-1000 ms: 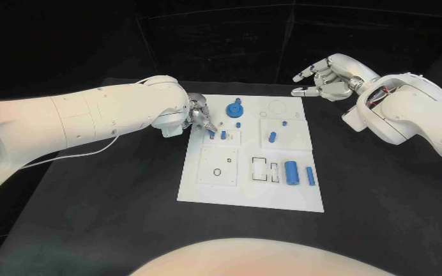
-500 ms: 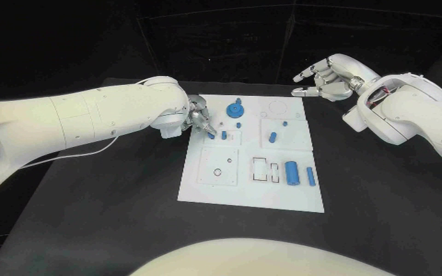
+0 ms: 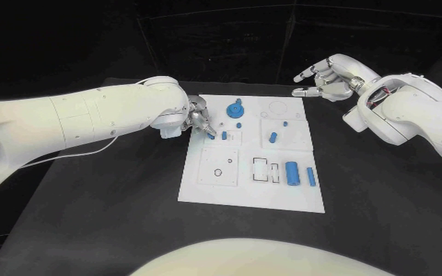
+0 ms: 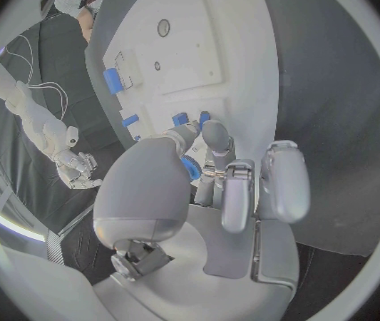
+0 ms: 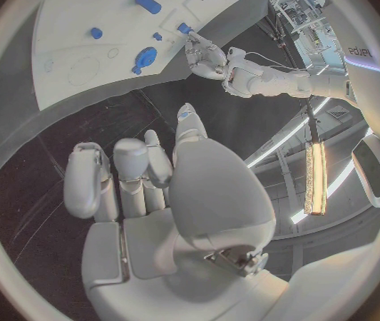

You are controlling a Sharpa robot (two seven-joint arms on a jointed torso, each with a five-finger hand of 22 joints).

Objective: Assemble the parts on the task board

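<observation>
A black table (image 3: 110,212) is seen under dark walls, and the white task board (image 3: 235,186) lies at its middle, long side running away from the robot. The room behind is dark, with black panels divided by faint seams.

The left hand (image 3: 198,120) is held at the board's left edge, near its far end; a small blue part (image 4: 190,167) is pinched between its fingertips, as the left wrist view shows, just above the board beside two more small blue pieces (image 4: 192,118). The right hand (image 3: 329,78) is raised well clear of the board, beyond its far right corner — the fingers are spread apart and lightly curled, and nothing is held in them.

On the board, a round blue part with a knob (image 3: 234,107) is set near the far edge, with a small blue peg (image 3: 239,124) just in front of it. A short blue pin (image 3: 273,137) lies in the square panel to the right. Nearer the robot, a larger blue cylinder (image 3: 292,172) and a slimmer blue bar (image 3: 310,176) lie side by side on the right half — apart from each other, next to two narrow rectangular slots (image 3: 260,169).
</observation>
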